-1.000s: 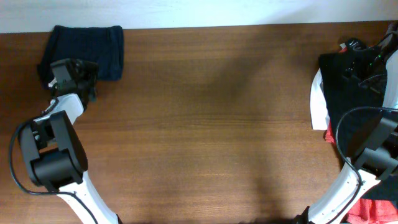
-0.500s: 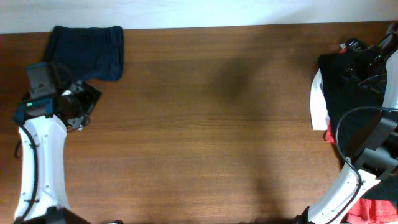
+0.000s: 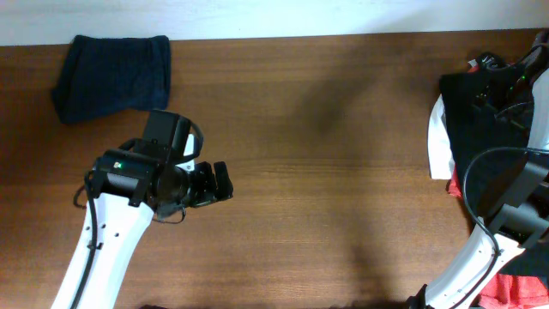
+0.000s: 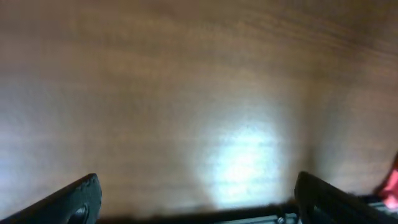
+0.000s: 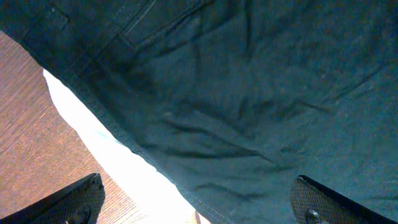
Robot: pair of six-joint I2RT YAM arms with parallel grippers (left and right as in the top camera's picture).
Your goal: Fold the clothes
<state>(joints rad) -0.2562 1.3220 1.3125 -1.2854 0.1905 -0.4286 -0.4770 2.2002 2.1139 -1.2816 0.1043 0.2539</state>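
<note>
A dark navy-blue garment [image 3: 111, 73] lies folded at the table's back left corner. My left gripper [image 3: 221, 182] is open and empty over bare wood, well to the right and in front of it; the left wrist view shows only blurred table between its spread fingers [image 4: 196, 208]. A pile of clothes lies at the right edge: a black garment [image 3: 480, 129] on a white one [image 3: 439, 142], with red-orange fabric [image 3: 515, 292] at the front. My right gripper [image 3: 491, 86] hangs open just above the black garment [image 5: 249, 93], with the white garment [image 5: 106, 155] under it.
The wooden table [image 3: 326, 172] runs between the two arms. A pale wall strip [image 3: 274, 17] borders the table's back edge. Black cables [image 3: 515, 77] trail over the pile near the right arm.
My left arm has swung away from the navy garment, toward the front and the middle of the table. The navy garment stays folded at the back left. The right arm has not moved.
</note>
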